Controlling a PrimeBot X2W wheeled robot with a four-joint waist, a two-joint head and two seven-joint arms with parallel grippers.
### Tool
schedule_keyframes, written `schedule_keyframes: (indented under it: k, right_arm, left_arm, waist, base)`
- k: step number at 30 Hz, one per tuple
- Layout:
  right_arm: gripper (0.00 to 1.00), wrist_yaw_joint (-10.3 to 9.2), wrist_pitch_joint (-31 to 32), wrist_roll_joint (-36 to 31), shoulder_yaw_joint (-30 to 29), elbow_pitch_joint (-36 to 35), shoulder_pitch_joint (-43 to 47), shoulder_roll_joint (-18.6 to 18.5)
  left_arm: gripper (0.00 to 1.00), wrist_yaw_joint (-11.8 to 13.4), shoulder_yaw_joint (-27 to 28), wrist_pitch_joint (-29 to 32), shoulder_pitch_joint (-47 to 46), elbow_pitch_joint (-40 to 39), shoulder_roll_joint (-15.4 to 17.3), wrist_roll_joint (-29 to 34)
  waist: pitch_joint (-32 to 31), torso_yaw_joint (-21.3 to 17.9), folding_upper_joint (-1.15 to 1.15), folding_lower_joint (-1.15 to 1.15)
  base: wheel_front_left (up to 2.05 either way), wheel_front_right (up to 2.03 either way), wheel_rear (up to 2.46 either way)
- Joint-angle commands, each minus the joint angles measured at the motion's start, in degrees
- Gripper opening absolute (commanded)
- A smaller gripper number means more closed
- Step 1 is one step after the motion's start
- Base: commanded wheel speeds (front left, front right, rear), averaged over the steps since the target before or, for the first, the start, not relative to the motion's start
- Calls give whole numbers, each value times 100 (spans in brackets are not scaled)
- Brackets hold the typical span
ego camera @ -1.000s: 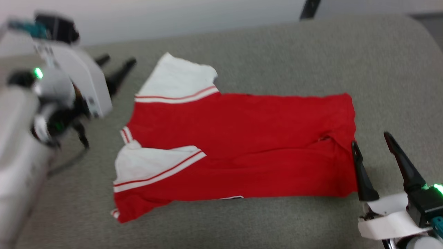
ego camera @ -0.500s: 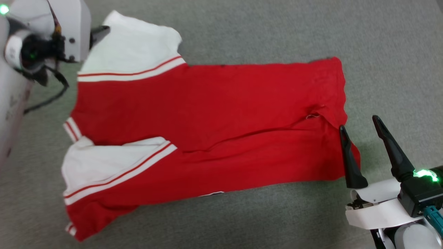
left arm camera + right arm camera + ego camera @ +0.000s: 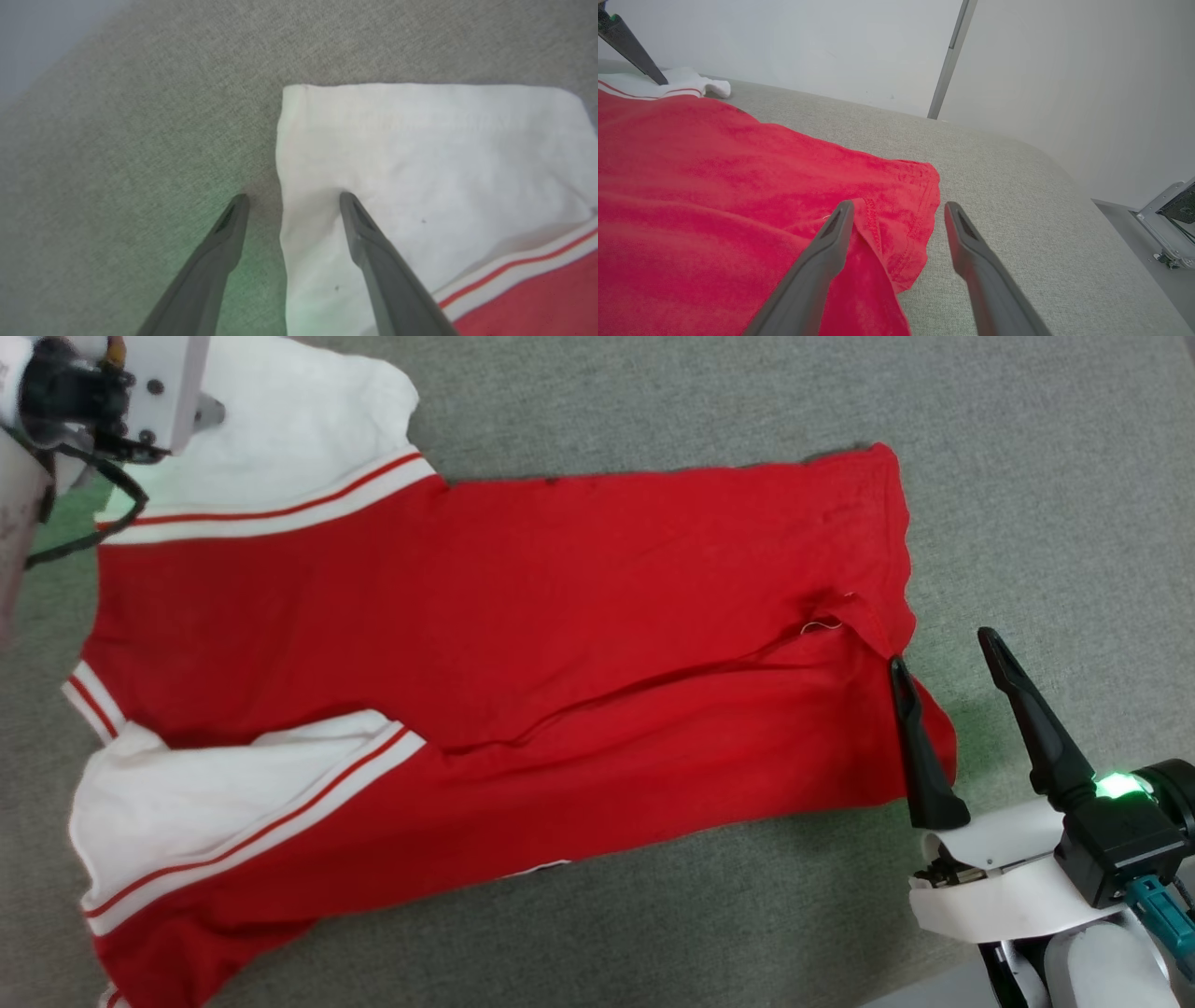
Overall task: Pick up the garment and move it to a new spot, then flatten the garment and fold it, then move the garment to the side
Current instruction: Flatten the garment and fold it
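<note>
Grey fabric surface (image 3: 653,915); red-white garment (image 3: 523,616) spread flat on it.

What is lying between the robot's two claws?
The garment lies spread between them, as the head view shows: the left claw is at its white sleeve edge, the right claw at its red hem corner.

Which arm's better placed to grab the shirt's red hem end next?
Right. The right tool is open with its fingers straddling the folded hem corner of the garment. The left tool, also open, is at the white sleeve on the opposite end.
</note>
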Motion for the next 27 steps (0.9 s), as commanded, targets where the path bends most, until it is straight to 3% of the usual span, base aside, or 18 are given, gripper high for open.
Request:
schedule_keyframes:
  k: [1,8,10,11,12,22,27]
  right_arm:
    - [100,-7,-26,21,10,-9,-44,14]
    - [100,-7,-26,49,42,-27,-143,37]
    - [100,-7,-26,65,39,-25,-153,44]
    - [100,-7,-26,64,33,-26,-168,36]
    - [100,-7,-26,73,29,-31,-187,29]
    - [100,-7,25,443,21,-96,-567,-237]
    - [100,-7,1000,983,149,87,-1212,-671]
  left_arm:
    - [100,64,-4,35,-5,60,-53,-18]
    - [100,109,-330,352,295,505,-150,118]
    - [47,171,-317,440,360,619,-231,46]
    - [28,173,-335,502,389,663,-278,17]
    - [0,199,-293,517,401,698,-319,-58]
    - [0,230,-137,62,13,738,-429,-83]
    - [0,171,-121,-50,-25,808,-503,-140]
  waist:
    - [55,-42,0,0]
    - [159,-77,0,0]
    - [167,-73,0,0]
    - [167,-64,0,0]
    - [166,-53,0,0]
    - [81,101,0,0]
    - [64,175,0,0]
  base:
    - [0,0,0]
    - [0,0,0]
    - [0,0,0]
    - [0,0,0]
    - [0,0,0]
    - [0,0,0]
    - [0,0,0]
